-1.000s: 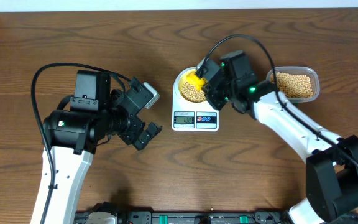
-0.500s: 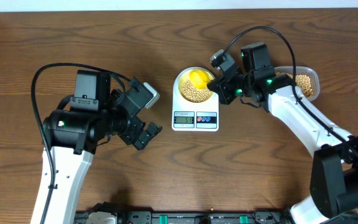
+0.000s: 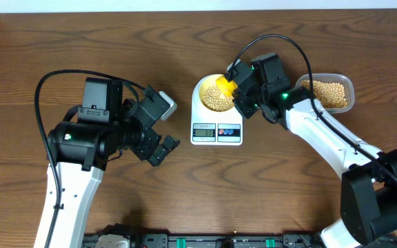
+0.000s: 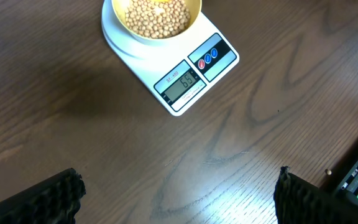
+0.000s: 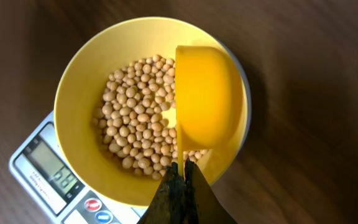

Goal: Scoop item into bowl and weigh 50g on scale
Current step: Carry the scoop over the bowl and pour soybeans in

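Observation:
The pale yellow bowl sits on the white scale and holds many beige beans. My right gripper is shut on the handle of a bright yellow scoop, which is tipped on its side over the right part of the bowl. In the overhead view the scoop is above the bowl's right rim. The scale's display reads about 65. My left gripper is open and empty above bare table, left of the scale.
A clear plastic tub of more beans stands to the right of the scale, behind my right arm. A black rail runs along the table's front edge.
My right gripper shifted only a little with the scoop, which stayed over the bowl. The left arm has not moved.

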`<state>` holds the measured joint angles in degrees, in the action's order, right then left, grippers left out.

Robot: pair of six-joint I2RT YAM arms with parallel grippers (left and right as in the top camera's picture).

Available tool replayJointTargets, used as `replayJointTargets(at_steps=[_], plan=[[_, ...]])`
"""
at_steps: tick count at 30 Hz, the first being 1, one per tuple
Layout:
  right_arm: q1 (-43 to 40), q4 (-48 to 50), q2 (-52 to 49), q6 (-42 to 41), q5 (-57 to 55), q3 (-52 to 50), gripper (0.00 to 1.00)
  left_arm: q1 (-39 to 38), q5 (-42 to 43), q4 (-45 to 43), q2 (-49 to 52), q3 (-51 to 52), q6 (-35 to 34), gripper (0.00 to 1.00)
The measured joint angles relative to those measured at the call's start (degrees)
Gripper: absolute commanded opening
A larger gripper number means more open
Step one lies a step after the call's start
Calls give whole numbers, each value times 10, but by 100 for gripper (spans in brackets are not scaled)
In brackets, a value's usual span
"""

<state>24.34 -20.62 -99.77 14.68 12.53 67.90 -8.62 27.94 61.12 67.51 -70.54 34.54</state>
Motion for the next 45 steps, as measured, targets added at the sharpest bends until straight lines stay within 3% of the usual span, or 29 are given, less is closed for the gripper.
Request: replayJointTargets(at_steps=[27,45], plan=[[11,-1,-2,56,-26,0,1,0,0,0,0,0,0,100],[-19,-1,-2,-111,142,0,1,0,0,0,0,0,0,100]])
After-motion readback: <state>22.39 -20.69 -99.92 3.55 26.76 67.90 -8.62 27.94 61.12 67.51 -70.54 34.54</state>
